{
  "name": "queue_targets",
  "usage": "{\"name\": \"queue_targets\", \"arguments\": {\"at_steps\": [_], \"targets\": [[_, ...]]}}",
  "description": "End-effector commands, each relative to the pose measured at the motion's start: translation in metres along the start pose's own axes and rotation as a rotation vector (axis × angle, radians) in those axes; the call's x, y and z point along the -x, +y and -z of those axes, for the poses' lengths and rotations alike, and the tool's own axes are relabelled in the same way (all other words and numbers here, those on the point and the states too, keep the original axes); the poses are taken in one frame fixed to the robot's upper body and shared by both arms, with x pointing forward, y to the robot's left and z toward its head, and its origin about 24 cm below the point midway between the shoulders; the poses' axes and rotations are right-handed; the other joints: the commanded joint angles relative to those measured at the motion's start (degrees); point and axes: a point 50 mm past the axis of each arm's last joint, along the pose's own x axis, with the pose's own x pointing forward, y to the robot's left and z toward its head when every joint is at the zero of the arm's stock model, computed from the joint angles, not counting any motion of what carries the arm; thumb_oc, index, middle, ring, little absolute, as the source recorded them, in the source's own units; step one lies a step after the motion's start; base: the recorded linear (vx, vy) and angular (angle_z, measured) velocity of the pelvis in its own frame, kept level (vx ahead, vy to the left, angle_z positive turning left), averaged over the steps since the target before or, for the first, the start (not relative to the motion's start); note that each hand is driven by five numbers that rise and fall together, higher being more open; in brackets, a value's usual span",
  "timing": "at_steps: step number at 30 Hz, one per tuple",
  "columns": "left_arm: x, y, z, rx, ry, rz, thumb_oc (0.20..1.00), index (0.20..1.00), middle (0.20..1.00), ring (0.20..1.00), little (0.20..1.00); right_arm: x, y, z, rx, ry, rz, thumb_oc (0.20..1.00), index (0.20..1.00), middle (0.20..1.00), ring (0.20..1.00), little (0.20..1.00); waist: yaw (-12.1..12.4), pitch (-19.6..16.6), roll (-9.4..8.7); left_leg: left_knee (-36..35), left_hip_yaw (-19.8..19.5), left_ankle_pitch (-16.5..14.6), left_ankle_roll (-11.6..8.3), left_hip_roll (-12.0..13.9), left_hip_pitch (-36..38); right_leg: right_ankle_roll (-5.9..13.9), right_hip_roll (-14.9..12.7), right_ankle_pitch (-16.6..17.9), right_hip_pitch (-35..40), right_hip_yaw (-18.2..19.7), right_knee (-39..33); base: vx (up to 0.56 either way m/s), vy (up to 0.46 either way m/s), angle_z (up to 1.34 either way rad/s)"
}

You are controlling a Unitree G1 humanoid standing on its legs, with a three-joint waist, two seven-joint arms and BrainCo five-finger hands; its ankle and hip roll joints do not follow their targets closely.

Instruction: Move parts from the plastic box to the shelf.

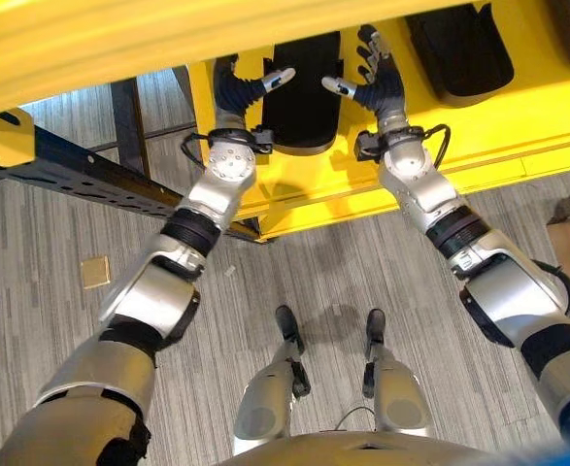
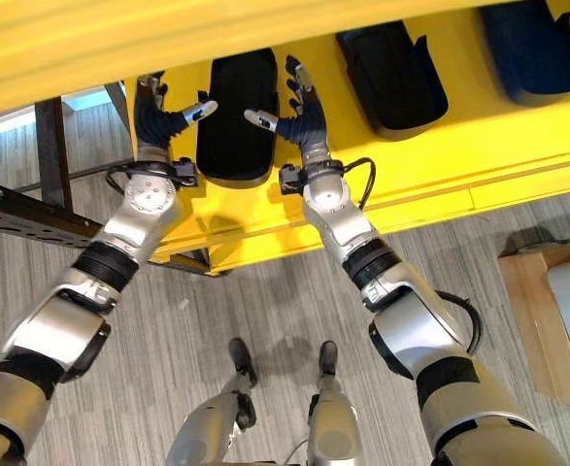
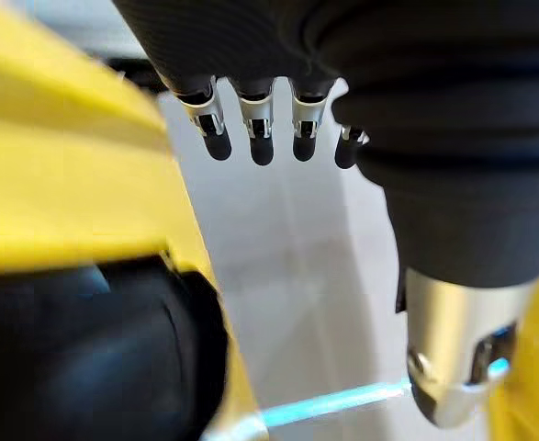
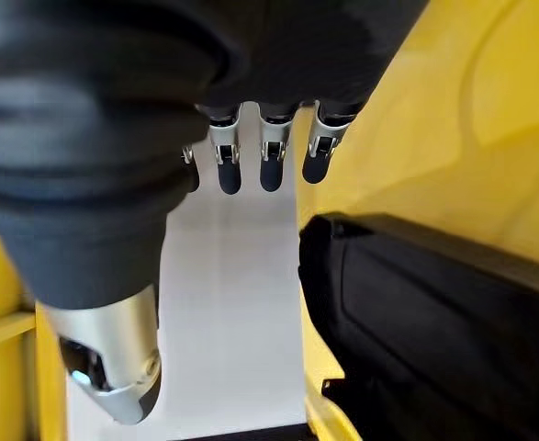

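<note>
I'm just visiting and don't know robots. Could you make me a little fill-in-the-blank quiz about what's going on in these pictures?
1. The shelf the robot reaches into is coloured ____.
2. The left hand and right hand are placed one on each side of a ____ part.
3. Both hands have their fingers ____ rather than curled round the part.
4. Further along the shelf lies at least one more black part, on the robot's ____ side.

Missing words: yellow; black; open; right

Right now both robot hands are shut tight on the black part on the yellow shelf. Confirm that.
Not quite. Both eye views show the left robot hand and right robot hand open, flanking the black part on the yellow shelf, not gripping it.
</note>
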Motion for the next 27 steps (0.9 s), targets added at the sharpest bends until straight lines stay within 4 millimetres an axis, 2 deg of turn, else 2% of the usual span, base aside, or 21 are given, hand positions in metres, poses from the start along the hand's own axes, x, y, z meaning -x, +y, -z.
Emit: {"name": "queue_targets", "arguments": {"at_steps": [1, 8, 13, 23, 27], "targets": [[-0.023, -0.005, -0.032, -0.012, -0.102, -0.017, 1.000, 1.000, 1.000, 1.000, 1.000, -0.020, 0.013, -0.040, -0.029, -0.128, -0.019, 1.000, 1.000, 1.000, 1.000, 1.000, 0.6, 0.0, 0.69, -0.2, 0.4, 7.8, -7.38, 5.5, -1.5, 1.79, -3.5, 2.4, -3.6, 0.3, 7.2, 0.00, 0.012, 0.04], [-0.034, 0.002, -0.030, -0.123, -0.063, 0.013, 1.000, 1.000, 1.000, 1.000, 1.000, -0.029, 0.006, -0.053, 0.032, -0.156, -0.015, 1.000, 1.000, 1.000, 1.000, 1.000, 0.4, 0.7, 1.55, -0.2, 0.8, 7.6, -7.20, 4.8, -3.0, 2.14, -3.9, 3.4, -4.9, 0.7, 6.6, 0.01, 0.017, -0.01], [-0.035, -0.003, -0.028, -0.162, -0.047, 0.049, 1.000, 1.000, 1.000, 1.000, 1.000, -0.029, 0.005, -0.053, 0.047, -0.157, -0.021, 1.000, 1.000, 1.000, 1.000, 1.000, 0.2, 1.0, 1.98, -0.2, 0.9, 7.3, -7.01, 4.4, -3.2, 2.25, -4.1, 3.6, -5.2, 1.0, 6.5, 0.02, 0.015, -0.05], [-0.042, -0.017, -0.037, -0.212, -0.036, 0.133, 1.000, 1.000, 1.000, 1.000, 1.000, -0.031, 0.000, -0.054, 0.075, -0.141, -0.028, 1.000, 1.000, 1.000, 1.000, 1.000, 0.1, 1.6, 3.01, -0.2, 1.3, 7.1, -6.83, 4.1, -3.3, 2.30, -4.1, 3.9, -5.8, 1.5, 6.4, 0.01, 0.002, -0.03], [-0.042, -0.018, -0.032, -0.214, 0.014, 0.151, 1.000, 1.000, 1.000, 1.000, 1.000, -0.031, -0.002, -0.050, 0.081, -0.117, -0.028, 1.000, 1.000, 1.000, 1.000, 1.000, 0.1, 1.8, 3.23, -0.2, 1.4, 7.0, -6.81, 4.1, -3.2, 2.23, -3.9, 3.8, -5.9, 1.6, 6.5, 0.00, -0.003, 0.07]]}}
